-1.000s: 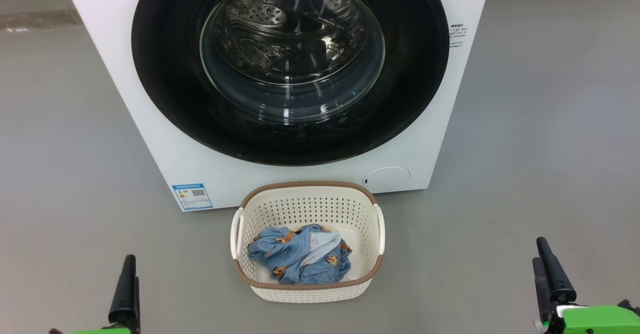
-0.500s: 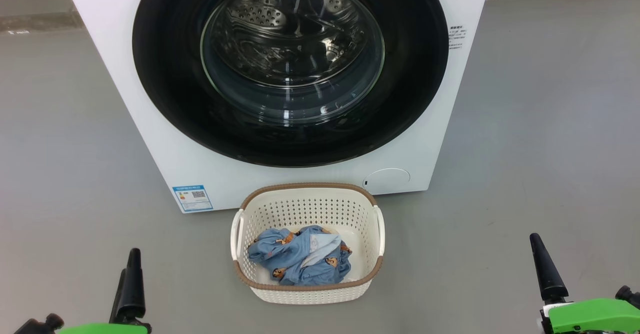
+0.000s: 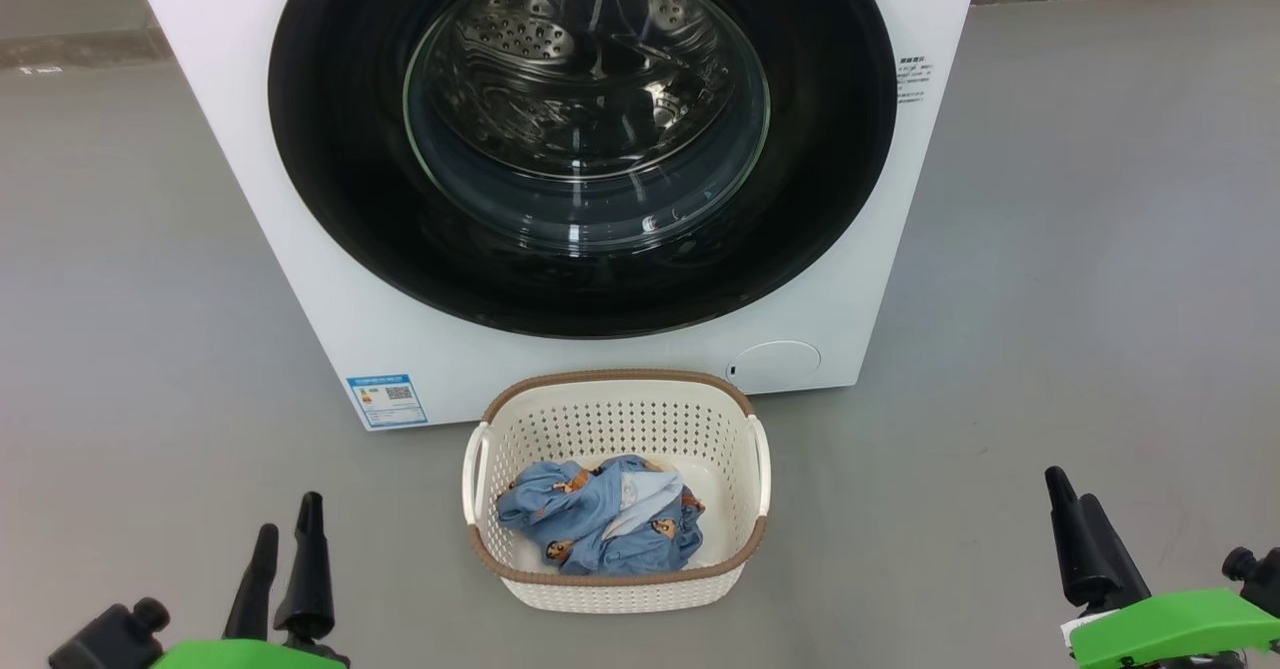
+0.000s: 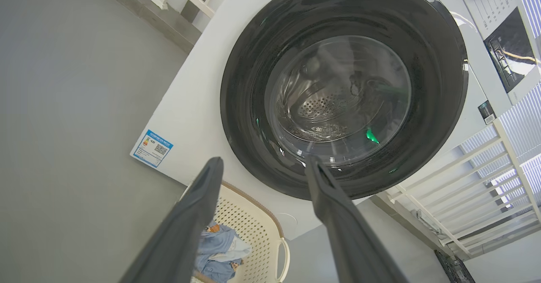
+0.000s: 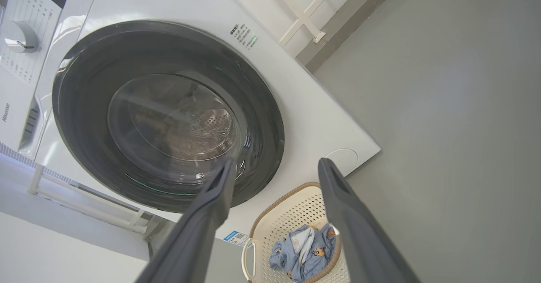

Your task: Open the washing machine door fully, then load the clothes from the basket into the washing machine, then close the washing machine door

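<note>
Head view: a white washing machine stands on a grey floor, its round door shut flush against the front. The door's wide black rim rings a clear glass window, and the steel drum shows through it. A blue sticker sits at the door's 7 o'clock and a round white flap at its 5 o'clock. Directly at the door's 6 o'clock, just in front of the machine, a cream basket with a brown rim rests on the floor. The clothes, a crumpled bundle of light blue fabric with bear prints and a patch of white, lie inside it on the bottom.

The left tool hangs at the basket's 8 o'clock and the right tool at its 4 o'clock, both well apart from it and pointing toward the machine. Both are open and empty: in the left wrist view the fingers stand wide apart, and the right wrist view shows the same spread.
</note>
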Robot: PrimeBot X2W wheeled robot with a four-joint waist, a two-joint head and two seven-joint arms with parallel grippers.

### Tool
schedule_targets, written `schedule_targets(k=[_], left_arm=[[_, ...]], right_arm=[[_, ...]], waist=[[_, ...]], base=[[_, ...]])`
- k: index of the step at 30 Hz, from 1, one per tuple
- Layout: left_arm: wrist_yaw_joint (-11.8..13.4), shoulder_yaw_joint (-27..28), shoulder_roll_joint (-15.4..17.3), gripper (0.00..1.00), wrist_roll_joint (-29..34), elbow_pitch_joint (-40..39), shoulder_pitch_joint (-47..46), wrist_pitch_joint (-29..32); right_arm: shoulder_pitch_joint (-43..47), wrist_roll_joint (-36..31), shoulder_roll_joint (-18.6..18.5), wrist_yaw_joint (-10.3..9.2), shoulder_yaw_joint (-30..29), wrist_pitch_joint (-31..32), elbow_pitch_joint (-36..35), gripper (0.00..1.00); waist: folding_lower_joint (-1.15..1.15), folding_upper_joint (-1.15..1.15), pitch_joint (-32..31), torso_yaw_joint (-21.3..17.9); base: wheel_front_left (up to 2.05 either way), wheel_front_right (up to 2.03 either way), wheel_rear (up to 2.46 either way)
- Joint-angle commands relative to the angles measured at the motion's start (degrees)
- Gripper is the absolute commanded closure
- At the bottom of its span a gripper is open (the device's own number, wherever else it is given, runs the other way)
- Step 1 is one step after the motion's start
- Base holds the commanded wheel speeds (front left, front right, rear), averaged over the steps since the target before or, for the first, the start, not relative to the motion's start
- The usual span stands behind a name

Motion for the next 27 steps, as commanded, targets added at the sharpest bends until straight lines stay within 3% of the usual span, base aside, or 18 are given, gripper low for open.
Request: schedule_targets(k=[1, 9, 27], left_arm=[[0.4, 0.5, 1.0, 0.00, 2.6, -1.6, -1.8, -0.8], [1.6, -1.3, 1.8, 0.00, 11.2, -1.5, -1.8, -2.2], [2.9, -3.4, 2.6, 0.00, 23.7, -1.1, -1.7, -5.2]], right_arm=[[-2.1, -2.6, -1.2, -0.03, 0.9, -0.9, -1.7, 0.00], [-2.0, -12.5, -1.4, -0.04, 1.1, -2.2, -1.7, 0.00], [-2.4, -29.7, -1.8, -0.05, 1.9, -5.2, -0.2, 0.00]], waist=[[0.00, 0.00, 0.0, 0.0], [0.00, 0.00, -0.1, -0.1], [0.00, 0.00, -0.5, 0.0]], base=[[0.00, 0.00, 0.00], [0.00, 0.00, 0.00], [0.00, 0.00, 0.00]])
